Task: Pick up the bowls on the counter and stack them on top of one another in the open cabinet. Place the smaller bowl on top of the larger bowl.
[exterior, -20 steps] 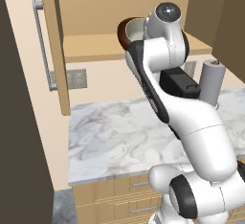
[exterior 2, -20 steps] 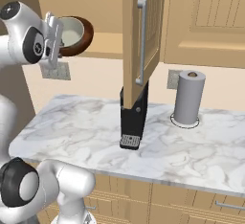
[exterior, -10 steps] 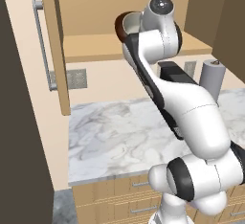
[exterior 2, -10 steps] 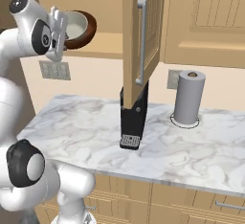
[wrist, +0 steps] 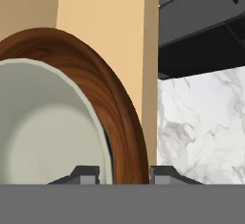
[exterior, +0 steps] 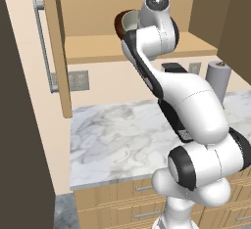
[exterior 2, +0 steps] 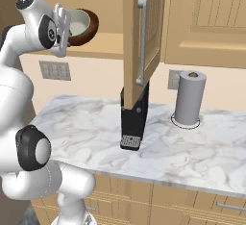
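I see the round brown wooden larger bowl (exterior: 119, 23) up in the open cabinet (exterior: 147, 47). My gripper (wrist: 124, 174) pinches both rims, and the pale smooth smaller bowl (wrist: 43, 127) sits inside it. The edges are cut off up close. Below is the swirly marble surface (exterior 2: 96, 137).

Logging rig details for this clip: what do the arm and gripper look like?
The arm is glossy white with rounded, tubular links and dark grey joint bands, plus a grey cap on its top joint. The gripper has a pale grey body; its fingertips are small, dark and blocky. No cables show, but there is a small white marking on the dark wrist joint band.
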Tool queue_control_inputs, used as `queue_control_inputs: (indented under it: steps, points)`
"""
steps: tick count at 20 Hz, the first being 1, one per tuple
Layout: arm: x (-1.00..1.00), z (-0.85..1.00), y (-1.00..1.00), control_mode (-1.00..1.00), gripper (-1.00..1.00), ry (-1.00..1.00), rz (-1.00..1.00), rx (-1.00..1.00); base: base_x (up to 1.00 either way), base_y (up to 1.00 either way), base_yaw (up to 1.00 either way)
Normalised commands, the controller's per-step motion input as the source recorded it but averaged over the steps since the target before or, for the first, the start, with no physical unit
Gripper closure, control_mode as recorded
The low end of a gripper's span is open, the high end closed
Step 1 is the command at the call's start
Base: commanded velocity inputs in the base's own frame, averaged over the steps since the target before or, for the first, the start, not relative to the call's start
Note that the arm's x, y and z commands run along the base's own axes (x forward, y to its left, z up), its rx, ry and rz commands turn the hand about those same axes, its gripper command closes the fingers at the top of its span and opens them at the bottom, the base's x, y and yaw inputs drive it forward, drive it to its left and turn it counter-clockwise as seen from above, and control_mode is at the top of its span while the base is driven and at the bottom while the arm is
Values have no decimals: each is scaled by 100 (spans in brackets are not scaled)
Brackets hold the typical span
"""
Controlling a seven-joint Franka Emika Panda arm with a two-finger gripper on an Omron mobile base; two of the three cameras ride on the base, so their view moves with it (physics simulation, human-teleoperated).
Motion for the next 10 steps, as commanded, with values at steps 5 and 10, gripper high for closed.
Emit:
queue_control_inputs:
  steps: [5,10]
  points:
    - [26,-6,10,-100,100,0,0,-1,0,0,0]
    - [26,-10,6,-100,100,0,0,0,0,0,0]
